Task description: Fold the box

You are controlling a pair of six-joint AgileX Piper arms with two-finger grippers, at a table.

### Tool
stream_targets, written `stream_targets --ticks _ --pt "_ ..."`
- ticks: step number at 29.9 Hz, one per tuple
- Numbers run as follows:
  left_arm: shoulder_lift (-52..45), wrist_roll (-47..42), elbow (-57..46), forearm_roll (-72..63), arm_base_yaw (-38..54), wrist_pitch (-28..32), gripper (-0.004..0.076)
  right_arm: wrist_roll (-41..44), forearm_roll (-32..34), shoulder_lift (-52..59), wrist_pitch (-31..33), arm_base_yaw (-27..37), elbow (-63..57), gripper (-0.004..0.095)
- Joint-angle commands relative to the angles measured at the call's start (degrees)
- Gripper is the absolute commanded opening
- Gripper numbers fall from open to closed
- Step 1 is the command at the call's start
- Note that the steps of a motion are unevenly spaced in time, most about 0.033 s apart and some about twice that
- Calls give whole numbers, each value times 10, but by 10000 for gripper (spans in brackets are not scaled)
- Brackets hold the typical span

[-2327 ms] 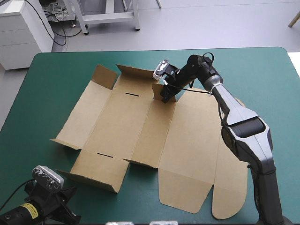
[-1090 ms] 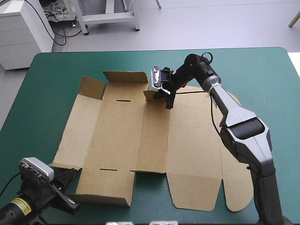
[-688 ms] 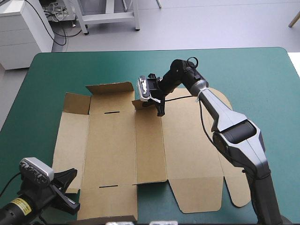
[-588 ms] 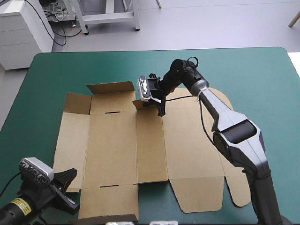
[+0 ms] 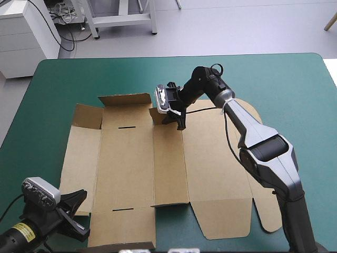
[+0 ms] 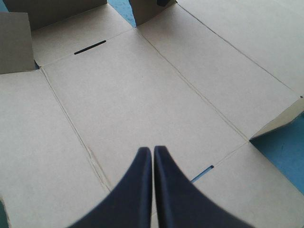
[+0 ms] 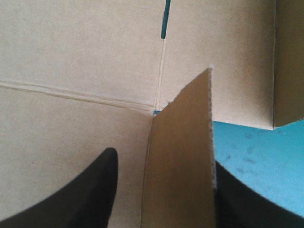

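This looks like a robotics lab, not a home or a shop. Two robot arms, the right arm [image 5: 263, 147] and the left arm [image 5: 26, 234], stand at a worktop [image 5: 295, 84] with a plain teal-green cover, on which a cut brown box [image 5: 131, 168] lies spread out. Beyond the far edge there is a bare pale grey floor [image 5: 237, 26] with a white drawer cabinet [image 5: 23, 37], loose black cables [image 5: 63, 21] and the legs of a grey metal frame [image 5: 124, 18].
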State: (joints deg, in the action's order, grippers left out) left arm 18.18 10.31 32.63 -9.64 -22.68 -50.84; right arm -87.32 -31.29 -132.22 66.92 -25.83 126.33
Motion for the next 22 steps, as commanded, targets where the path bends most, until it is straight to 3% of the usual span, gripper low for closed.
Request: stream_targets --ticks 1,7,14,22 --pt "6 -4 20 -13 0 39 -8 4 -28 51 -12 2 17 570" --pt "6 -2 20 -14 0 39 -8 39 -37 88 -12 2 17 570" --pt "6 -2 20 -14 0 39 -8 208 29 144 -9 12 17 538" --pt "6 -3 20 -15 0 39 -8 407 94 203 0 50 17 326"
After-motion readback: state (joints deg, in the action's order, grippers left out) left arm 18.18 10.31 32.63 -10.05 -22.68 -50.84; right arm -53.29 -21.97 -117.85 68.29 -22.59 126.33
